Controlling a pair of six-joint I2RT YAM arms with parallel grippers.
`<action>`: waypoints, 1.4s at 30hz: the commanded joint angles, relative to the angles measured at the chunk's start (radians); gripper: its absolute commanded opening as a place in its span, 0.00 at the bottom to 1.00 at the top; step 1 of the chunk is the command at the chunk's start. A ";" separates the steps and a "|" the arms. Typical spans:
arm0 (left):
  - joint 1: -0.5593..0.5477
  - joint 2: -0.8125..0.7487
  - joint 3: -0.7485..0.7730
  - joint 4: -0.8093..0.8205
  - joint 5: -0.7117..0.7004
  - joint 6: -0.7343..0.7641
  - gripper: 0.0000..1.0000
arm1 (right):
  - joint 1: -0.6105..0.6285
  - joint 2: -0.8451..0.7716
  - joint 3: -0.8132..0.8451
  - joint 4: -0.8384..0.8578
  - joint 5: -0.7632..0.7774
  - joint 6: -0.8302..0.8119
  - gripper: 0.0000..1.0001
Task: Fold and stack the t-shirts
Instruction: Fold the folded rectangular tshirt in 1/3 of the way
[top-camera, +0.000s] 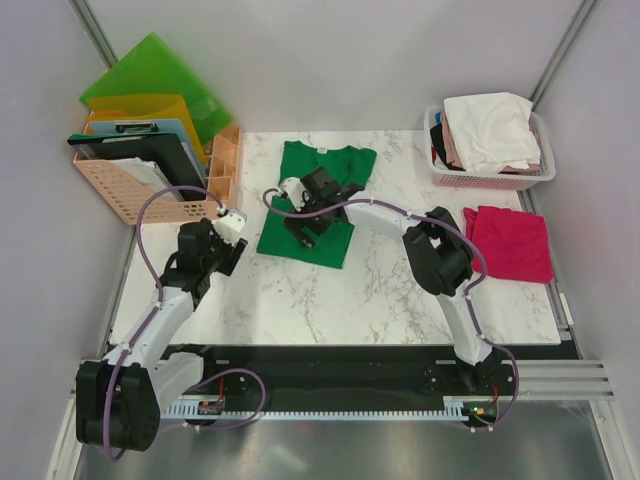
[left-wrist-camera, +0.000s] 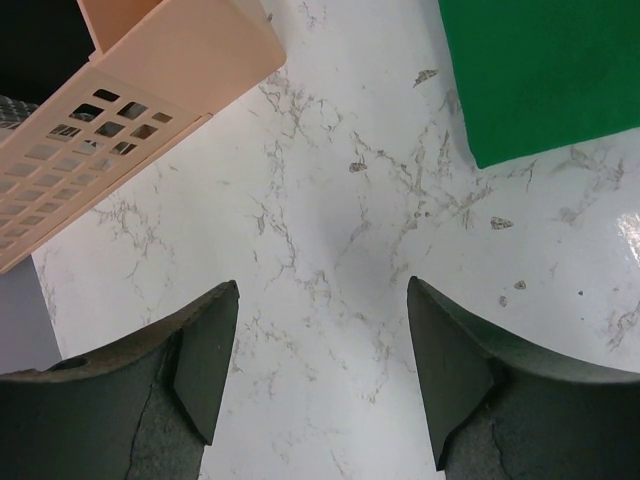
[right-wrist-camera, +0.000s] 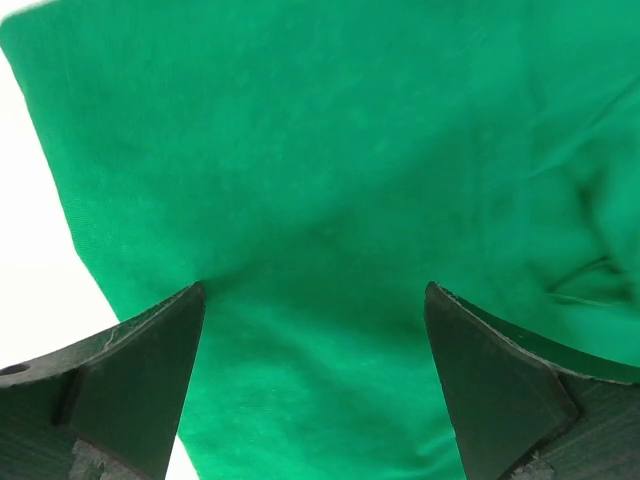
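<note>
A: Where is the green t-shirt (top-camera: 325, 165)?
B: Flat on the marble tabletop (top-camera: 390, 290), collar toward the far edge. I'll place everything else from it.
A: The right gripper (right-wrist-camera: 312, 300)?
B: Directly over the shirt's middle, fingers spread wide, with only green cloth below the gap. Whether the tips touch the cloth I cannot tell.
A: And the left gripper (left-wrist-camera: 322, 290)?
B: Just left of the shirt's near-left corner, over bare marble. It is also spread wide and holds nothing.
A: The other shirts?
B: The magenta t-shirt (top-camera: 508, 243) lies folded on the tabletop, well to the right of the green one. Farther back on that same side, a lattice basket (top-camera: 490, 180) holds a crumpled white t-shirt (top-camera: 490, 128) on top of pinkish cloth.
A: To the left?
B: A peach organiser (top-camera: 140, 190) — near the green shirt's left sleeve, not touching it.
</note>
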 joint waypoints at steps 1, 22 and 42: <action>0.004 -0.022 -0.020 0.036 -0.019 0.025 0.76 | 0.004 0.010 -0.024 -0.012 -0.046 0.036 0.98; 0.004 -0.029 -0.023 0.039 0.017 0.005 1.00 | 0.010 -0.258 -0.577 0.028 -0.137 0.013 0.98; 0.004 -0.036 -0.040 0.036 0.039 0.007 1.00 | 0.073 -0.568 -0.427 -0.110 0.078 -0.097 0.98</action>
